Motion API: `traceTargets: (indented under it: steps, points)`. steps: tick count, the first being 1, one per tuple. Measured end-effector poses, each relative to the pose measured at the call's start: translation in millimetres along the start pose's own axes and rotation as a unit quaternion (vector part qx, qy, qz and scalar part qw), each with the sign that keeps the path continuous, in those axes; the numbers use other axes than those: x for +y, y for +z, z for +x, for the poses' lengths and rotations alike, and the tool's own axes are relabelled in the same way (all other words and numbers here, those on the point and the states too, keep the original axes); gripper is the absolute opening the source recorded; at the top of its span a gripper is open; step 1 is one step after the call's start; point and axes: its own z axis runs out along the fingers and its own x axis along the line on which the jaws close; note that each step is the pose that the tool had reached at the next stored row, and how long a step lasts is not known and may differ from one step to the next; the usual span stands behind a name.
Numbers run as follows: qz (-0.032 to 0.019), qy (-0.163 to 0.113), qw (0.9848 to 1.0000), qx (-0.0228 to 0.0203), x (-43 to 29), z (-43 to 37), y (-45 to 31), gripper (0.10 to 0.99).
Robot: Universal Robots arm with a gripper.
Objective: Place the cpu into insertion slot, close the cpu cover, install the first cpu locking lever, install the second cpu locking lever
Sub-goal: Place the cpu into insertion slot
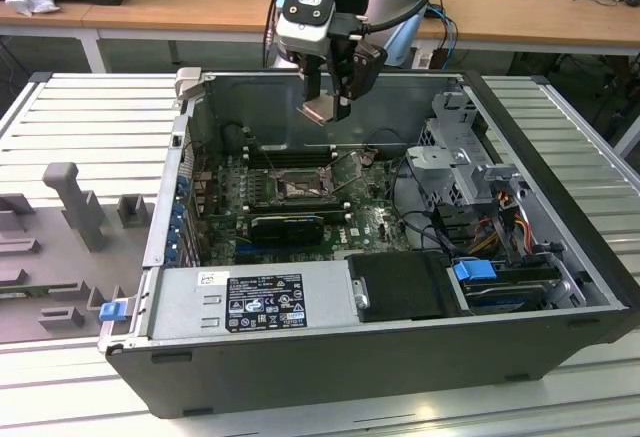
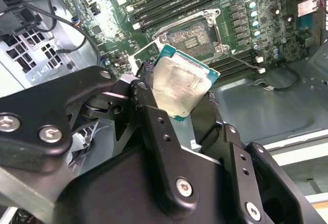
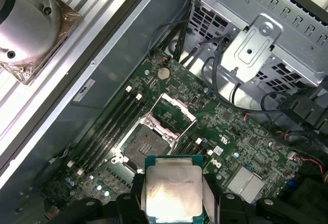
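At the left edge of the slatted surface [image 1: 90,107] lies a grey moulded fixture tray [image 1: 60,217]. Beside it the open computer case [image 1: 400,357] takes up the middle, with its power supply [image 1: 250,302] along the front edge. Inside, on the green board toward the case's back wall, the insertion slot [image 1: 300,187] sits bare with its contact field uncovered. In the first wrist view the cpu cover [image 3: 173,112] looks swung up off the socket and standing at one of its edges, though I cannot tell how steeply. Over the back wall of the case hangs the gripper [image 1: 330,104], its jaws clamped on the cpu [image 1: 321,110] by two opposite edges, so the pale metal top faces out in both wrist views. The chip is in the air, touching nothing but the jaws and well apart from the socket. From the jaws the slot lies below, a little toward the exterior view's left and toward the case's front edge. The chip is square, so it has no long axis. By my judgement its face is tipped rather than level with the board. In the first wrist view its edges also look turned out of line with the socket's edges. Further right, by the case's right wall, stand the metal drive cage [image 1: 455,162] and a bundle of cables [image 1: 500,227].
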Motion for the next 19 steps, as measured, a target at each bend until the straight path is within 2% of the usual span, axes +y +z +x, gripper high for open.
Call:
traceTargets:
  steps: [10, 19]
  points:
    - [0.0017, 0.013, 0.9999, -0.0012, 0.0, -0.2, 2.2, 0.529]
    - [0.0012, 0.043, 0.9991, -0.0035, 0.0, -0.2, 2.4, 0.529]
